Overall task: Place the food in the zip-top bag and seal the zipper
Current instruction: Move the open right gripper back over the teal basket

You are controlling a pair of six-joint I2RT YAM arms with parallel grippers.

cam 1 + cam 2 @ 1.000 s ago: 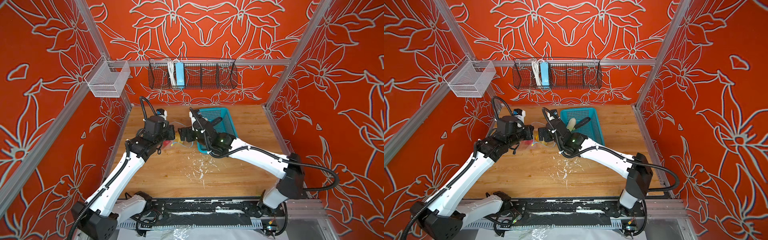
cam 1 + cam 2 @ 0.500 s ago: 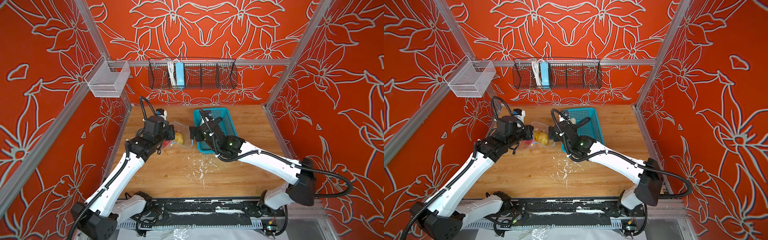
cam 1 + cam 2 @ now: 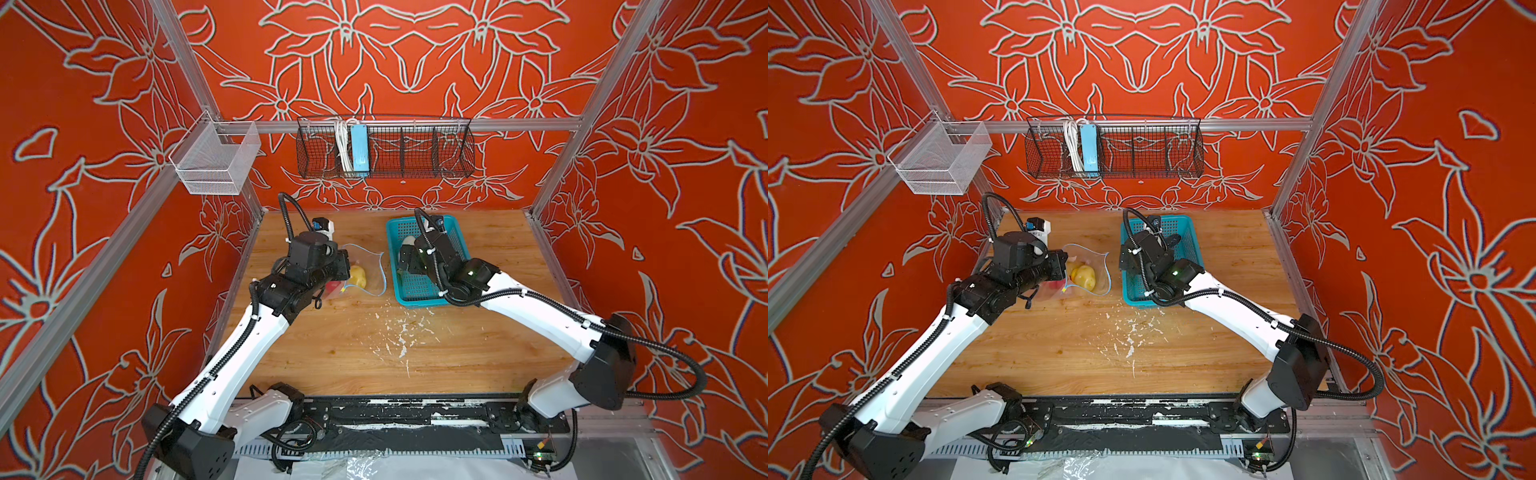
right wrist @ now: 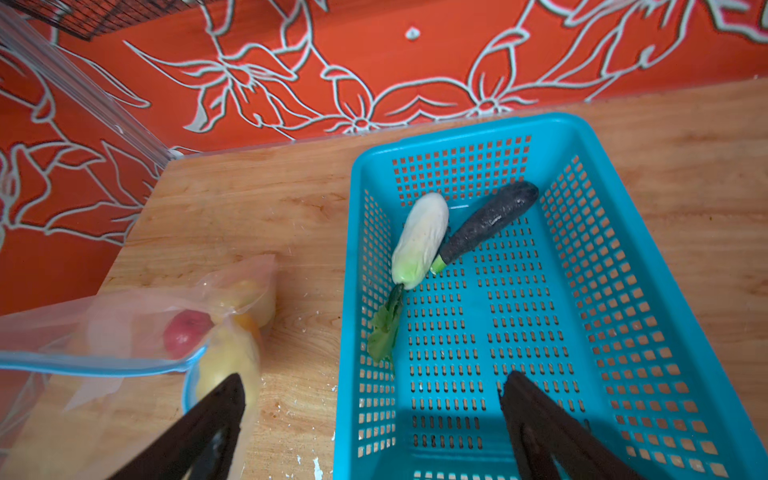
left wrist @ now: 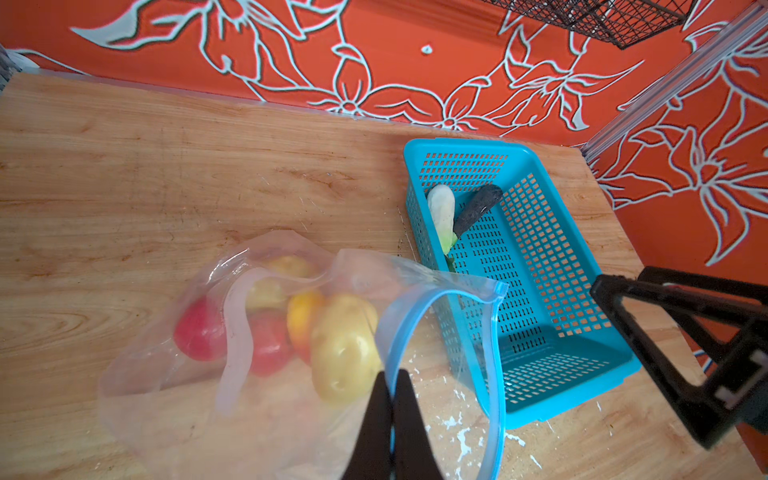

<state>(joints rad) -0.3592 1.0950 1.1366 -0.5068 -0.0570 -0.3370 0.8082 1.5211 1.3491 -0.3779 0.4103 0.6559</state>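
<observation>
Lying on the wooden table (image 3: 374, 353) in both top views, the zip-top bag (image 3: 376, 266) is just left of the teal basket (image 3: 415, 295), and its mouth faces the basket. A yellowish potato (image 3: 1084, 276) shows through the clear plastic. The left arm (image 3: 257, 332) reaches to the left side of the bag, and the right arm (image 3: 540, 309) reaches over the basket.

In the left wrist view, the left gripper (image 5: 391, 376) is closed tight on the mouth edge of the bag, with the light-blue zipper (image 5: 492, 374) pinched between its fingers. The zipper is not sealed, and the mouth stands open as a wide loop. Inside the bag are two red tomatoes (image 5: 199, 332), a red-yellow fruit (image 5: 302, 316) and two potatoes. A white-green leafy vegetable (image 5: 441, 210) and a dark eggplant (image 5: 478, 208) lie in the far part of the basket, touching each other.

In the right wrist view, the right gripper (image 4: 374, 376) is spread wide and holds nothing. One finger is over the mouth of the bag and the other is over the basket floor, so the left wall of the basket is between them. The leafy vegetable and the eggplant lie beyond the fingertips, apart from them.
</observation>
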